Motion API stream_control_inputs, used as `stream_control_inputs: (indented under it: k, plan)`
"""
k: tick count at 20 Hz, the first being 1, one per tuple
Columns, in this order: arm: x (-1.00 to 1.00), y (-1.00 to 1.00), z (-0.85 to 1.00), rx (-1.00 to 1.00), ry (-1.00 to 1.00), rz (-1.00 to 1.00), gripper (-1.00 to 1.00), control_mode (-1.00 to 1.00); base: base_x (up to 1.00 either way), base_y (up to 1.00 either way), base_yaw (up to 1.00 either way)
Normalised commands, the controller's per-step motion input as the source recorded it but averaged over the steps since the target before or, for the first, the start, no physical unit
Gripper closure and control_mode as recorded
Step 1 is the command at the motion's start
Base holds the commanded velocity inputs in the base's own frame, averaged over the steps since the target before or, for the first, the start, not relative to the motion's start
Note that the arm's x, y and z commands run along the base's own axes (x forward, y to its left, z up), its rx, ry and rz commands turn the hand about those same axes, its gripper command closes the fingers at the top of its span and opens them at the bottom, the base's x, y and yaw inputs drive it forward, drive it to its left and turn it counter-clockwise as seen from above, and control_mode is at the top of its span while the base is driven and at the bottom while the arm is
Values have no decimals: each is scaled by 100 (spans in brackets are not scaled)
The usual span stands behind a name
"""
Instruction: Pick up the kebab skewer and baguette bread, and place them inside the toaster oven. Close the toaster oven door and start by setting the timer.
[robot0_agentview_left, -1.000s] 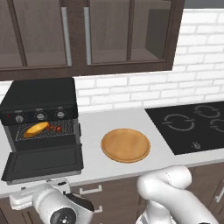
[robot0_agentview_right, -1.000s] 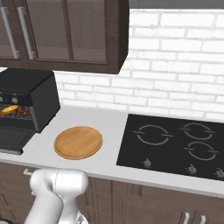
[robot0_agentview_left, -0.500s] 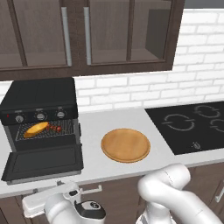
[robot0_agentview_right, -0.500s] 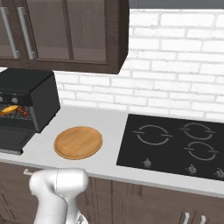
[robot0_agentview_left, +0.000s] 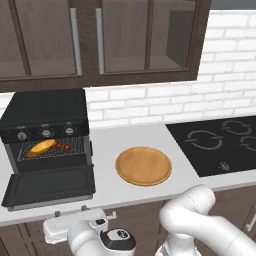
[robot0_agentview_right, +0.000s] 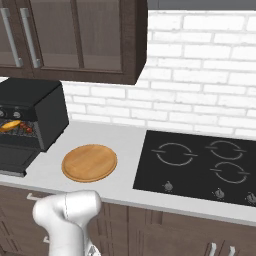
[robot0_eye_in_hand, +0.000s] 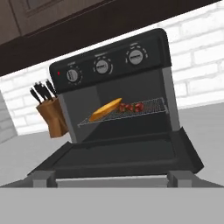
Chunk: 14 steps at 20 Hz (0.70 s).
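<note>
The black toaster oven (robot0_agentview_left: 45, 112) (robot0_agentview_right: 35, 107) (robot0_eye_in_hand: 113, 65) stands at the counter's left end. Its door (robot0_agentview_left: 50, 185) (robot0_agentview_right: 12, 157) (robot0_eye_in_hand: 122, 155) hangs open, flat out toward me. On the wire rack inside lie the golden baguette bread (robot0_agentview_left: 41, 147) (robot0_agentview_right: 10, 125) (robot0_eye_in_hand: 106, 108) on the left and the dark red kebab skewer (robot0_agentview_left: 62, 146) (robot0_agentview_right: 25, 128) (robot0_eye_in_hand: 132, 106) right of it. My gripper (robot0_agentview_left: 84, 216) (robot0_eye_in_hand: 112, 179) is open and holds nothing. It sits low in front of the counter edge, just in front of the door's front lip, and looks straight into the oven.
A round wooden plate (robot0_agentview_left: 143, 165) (robot0_agentview_right: 89, 162) lies on the counter right of the oven. Farther right is the black cooktop (robot0_agentview_left: 220, 145) (robot0_agentview_right: 200, 165). A knife block (robot0_eye_in_hand: 50, 116) stands beside the oven. Dark wall cabinets hang above it.
The hand has slid to the right along the counter front, in front of the open door. The jaws have stayed open. Bread, skewer and door have not moved.
</note>
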Motion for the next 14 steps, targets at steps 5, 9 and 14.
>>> stream_control_inputs:
  k: [5,9,14]
  plan:
    - [44,-9,-7,0,7,-6,-100,-100,0,0,0]
    - [33,0,-31,0,9,-3,-100,-100,0,0,0]
    - [2,4,-49,0,1,0,-100,-100,0,0,0]
